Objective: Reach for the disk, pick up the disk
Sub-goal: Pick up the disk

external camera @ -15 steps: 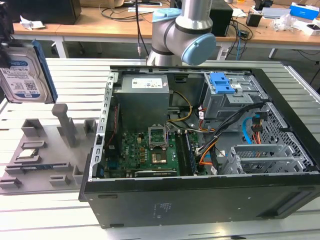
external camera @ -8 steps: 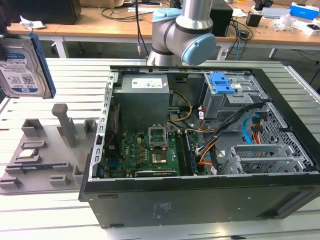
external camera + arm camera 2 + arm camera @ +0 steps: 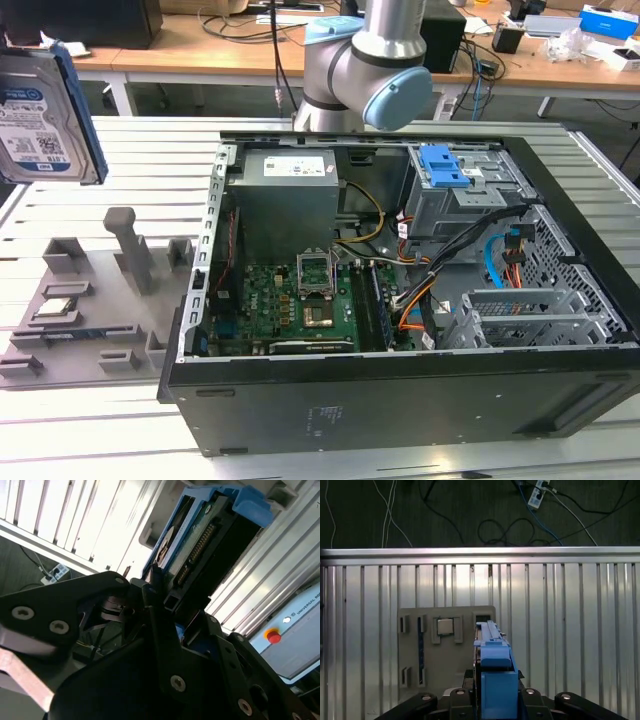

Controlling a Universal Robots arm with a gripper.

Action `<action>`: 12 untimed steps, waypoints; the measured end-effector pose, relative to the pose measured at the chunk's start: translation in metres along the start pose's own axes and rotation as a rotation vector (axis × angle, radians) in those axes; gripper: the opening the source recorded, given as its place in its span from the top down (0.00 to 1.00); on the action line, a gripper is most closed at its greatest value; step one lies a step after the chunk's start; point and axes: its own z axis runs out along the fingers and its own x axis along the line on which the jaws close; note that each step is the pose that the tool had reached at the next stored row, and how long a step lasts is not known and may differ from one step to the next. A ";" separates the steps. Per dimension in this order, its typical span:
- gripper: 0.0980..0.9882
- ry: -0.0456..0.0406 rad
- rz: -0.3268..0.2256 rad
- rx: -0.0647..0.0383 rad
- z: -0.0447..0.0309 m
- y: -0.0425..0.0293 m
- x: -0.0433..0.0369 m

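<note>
Two black fingers (image 3: 159,630) of the gripper (image 3: 496,700) are closed against the disk (image 3: 495,670), one on each flat face. The jaws stand only as far apart as the drive is thick. In the first wrist view the disk is edge-on, with its blue bracket towards the camera. In the second wrist view its connector edge and blue frame (image 3: 210,535) stick out beyond the fingertips.

- Disk position: in the exterior view it (image 3: 40,110) stands upright in the air at the far left, label towards the camera. It is clear of the table and cut by the exterior view's left edge.
- Below it, nearer on the exterior view's left, a grey fixture tray (image 3: 90,300) lies flat on the slatted aluminium table (image 3: 130,160).
- A small silver chip (image 3: 57,307) sits in a recess of that tray. The first wrist view has the chip (image 3: 445,626) on the tray beside the disk's line.
- Centre and right of the exterior view: an open computer case (image 3: 400,400) lies on its side, with the motherboard (image 3: 290,300) exposed. A blue latch piece (image 3: 447,170) sits on a grey cage at its far side.
- The arm (image 3: 370,60) rises behind the case.
- Wooden desks (image 3: 200,50) stand far beyond, and cables (image 3: 520,525) lie on the dark floor past the table's rail.
</note>
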 end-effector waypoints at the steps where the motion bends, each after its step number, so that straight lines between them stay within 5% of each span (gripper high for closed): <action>1: 0.70 0.0000 0.000 0.000 -0.0037 -0.0002 0.0000; 12: 0.70 0.0000 0.000 -0.002 -0.0359 -0.0009 0.0002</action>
